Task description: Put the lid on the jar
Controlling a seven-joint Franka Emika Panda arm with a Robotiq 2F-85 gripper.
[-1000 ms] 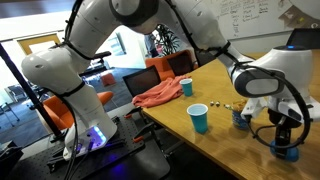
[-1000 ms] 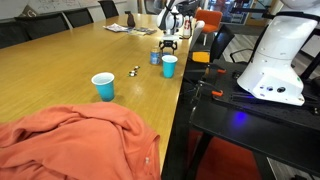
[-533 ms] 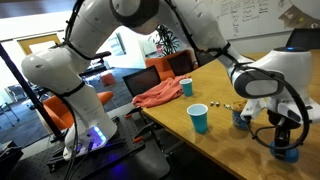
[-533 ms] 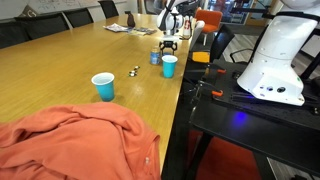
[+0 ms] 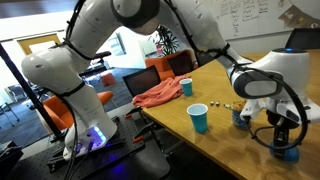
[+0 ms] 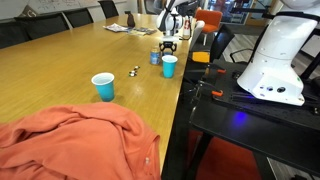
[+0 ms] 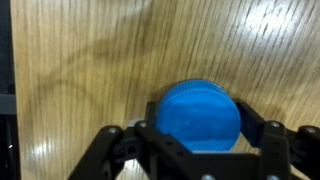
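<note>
The lid [image 7: 198,116] is a flat round bright-blue disc lying on the wooden table. In the wrist view it fills the space between my two black fingers. My gripper [image 7: 204,128] is closed around it, with a finger touching each side. In an exterior view the gripper [image 5: 286,142] points down at the table's near corner with the lid [image 5: 288,153] under it. The jar [image 5: 240,118] stands a short way to the left of the gripper. It also shows in an exterior view [image 6: 155,57], beside the gripper [image 6: 170,44].
Two blue plastic cups [image 5: 199,119] [image 5: 186,87] stand on the table, also seen in the other exterior view [image 6: 103,86] [image 6: 169,66]. An orange cloth [image 6: 70,140] lies at one end. Small objects [image 6: 133,70] lie mid-table. The table edge is close to the gripper.
</note>
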